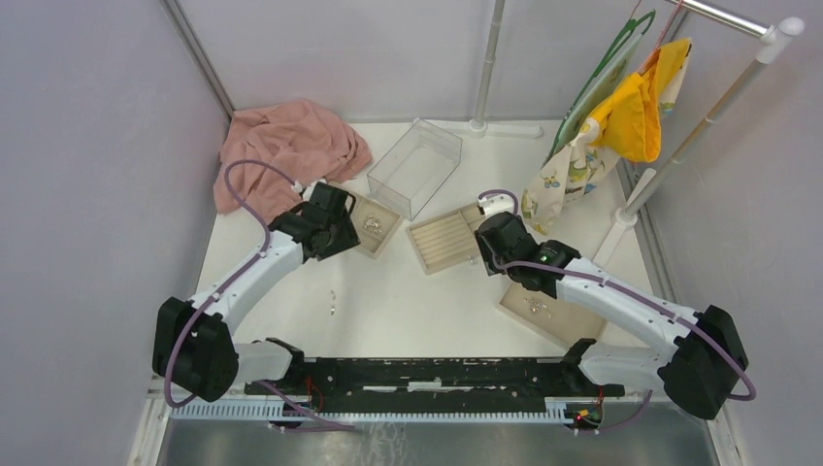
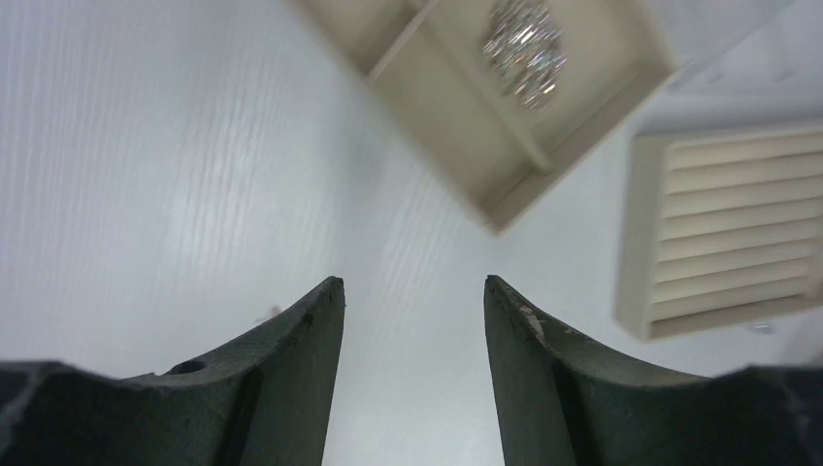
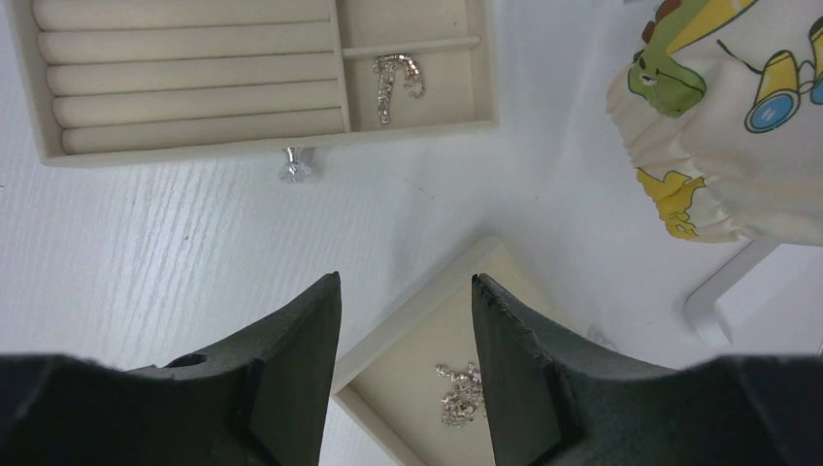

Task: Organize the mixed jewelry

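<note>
The mixed jewelry lies in several places. A silver pile [image 2: 524,39] sits in a beige compartment tray [image 2: 466,126], just ahead of my left gripper [image 2: 414,282], which is open and empty above bare table. In the top view this pile [image 1: 372,224] is right of the left gripper [image 1: 335,233]. My right gripper [image 3: 408,277] is open and empty over the corner of a flat beige tray [image 3: 417,311] holding a small silver heap [image 3: 461,393]. A silver chain piece [image 3: 393,83] lies in the ring-roll tray [image 3: 194,68]. The tiny sparkling piece [image 3: 294,167] on its front side is a knob.
A few loose silver bits [image 1: 333,301] lie on the white table in front of the left arm. A clear plastic box [image 1: 415,165] and a pink cloth [image 1: 291,146] are at the back. A printed cloth bag [image 3: 718,116] hangs from a white rack [image 1: 679,146] at right.
</note>
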Controlling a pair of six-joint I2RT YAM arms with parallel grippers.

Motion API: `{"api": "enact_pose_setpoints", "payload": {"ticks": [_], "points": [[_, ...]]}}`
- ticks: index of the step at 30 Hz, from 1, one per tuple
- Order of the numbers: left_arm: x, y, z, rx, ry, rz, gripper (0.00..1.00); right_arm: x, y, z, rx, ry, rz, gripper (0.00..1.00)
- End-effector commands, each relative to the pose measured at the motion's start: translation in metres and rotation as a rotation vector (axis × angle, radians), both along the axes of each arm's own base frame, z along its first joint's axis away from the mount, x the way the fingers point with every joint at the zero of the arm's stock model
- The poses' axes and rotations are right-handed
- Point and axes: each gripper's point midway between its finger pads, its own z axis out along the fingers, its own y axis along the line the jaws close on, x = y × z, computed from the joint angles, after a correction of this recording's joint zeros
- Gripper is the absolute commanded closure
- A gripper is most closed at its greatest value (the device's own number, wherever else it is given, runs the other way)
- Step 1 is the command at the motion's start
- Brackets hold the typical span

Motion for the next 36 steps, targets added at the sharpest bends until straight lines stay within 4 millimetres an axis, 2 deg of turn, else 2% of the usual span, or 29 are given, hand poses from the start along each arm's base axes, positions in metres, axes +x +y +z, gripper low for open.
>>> {"api": "enact_pose_setpoints", "payload": {"ticks": [1, 3, 6, 12, 15, 18, 25, 30, 36], "points": [[-0.048, 0.026, -0.033, 0.104, 0.141, 0.107, 0.4, 0.008, 0.01, 0.003, 0.031, -0.017, 0.009, 0.42], [-0.062, 0.031, -0.042, 0.114, 0.185, 0.144, 0.42, 0.008, 0.011, 0.003, 0.028, -0.015, 0.018, 0.42], [-0.073, 0.04, -0.054, 0.134, 0.213, 0.225, 0.45, 0.01, 0.014, 0.004, 0.029, -0.019, 0.028, 0.42], [-0.078, 0.054, -0.073, 0.205, 0.231, 0.27, 0.62, 0.011, 0.015, 0.006, 0.029, -0.02, 0.037, 0.42], [-0.079, 0.049, -0.086, 0.192, 0.259, 0.247, 0.66, 0.011, 0.015, 0.005, 0.026, -0.018, 0.038, 0.42], [-0.082, 0.042, -0.092, 0.158, 0.277, 0.232, 0.67, 0.011, 0.014, 0.006, 0.028, -0.022, 0.035, 0.42], [-0.086, 0.042, -0.1, 0.162, 0.298, 0.221, 0.66, 0.01, 0.015, 0.004, 0.031, -0.016, 0.034, 0.42], [-0.082, 0.035, -0.105, 0.133, 0.295, 0.212, 0.68, 0.011, 0.016, 0.006, 0.037, -0.018, 0.034, 0.43], [-0.082, 0.038, -0.108, 0.152, 0.301, 0.221, 0.71, 0.01, 0.015, 0.005, 0.033, -0.017, 0.034, 0.43]]}}
